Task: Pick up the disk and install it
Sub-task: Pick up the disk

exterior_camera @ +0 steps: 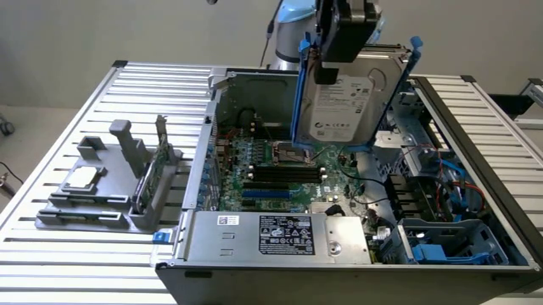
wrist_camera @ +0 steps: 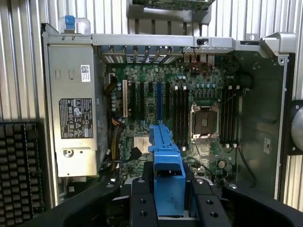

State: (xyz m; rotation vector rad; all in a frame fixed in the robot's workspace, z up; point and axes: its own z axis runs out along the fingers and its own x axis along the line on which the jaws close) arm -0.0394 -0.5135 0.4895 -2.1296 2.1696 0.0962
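Observation:
The disk (exterior_camera: 348, 105) is a silver-grey hard drive with a white label and bright blue side rails. It hangs upright in the air above the open computer case (exterior_camera: 212, 121), over the motherboard (exterior_camera: 280, 165). My gripper (exterior_camera: 329, 67) comes down from above and is shut on the disk's upper edge. In the wrist view, one blue rail of the disk (wrist_camera: 165, 151) runs out between the two black fingers (wrist_camera: 142, 203) of the gripper (wrist_camera: 169, 201), with the motherboard (wrist_camera: 189, 94) far below it.
The case lies open on a slatted metal table (exterior_camera: 68, 114). A grey power supply (exterior_camera: 280, 235) fills its near end, and a drive cage with blue parts (exterior_camera: 441, 244) sits at the exterior view's right. A grey holder (exterior_camera: 110, 190) with a green card (exterior_camera: 159, 162) stands on the left.

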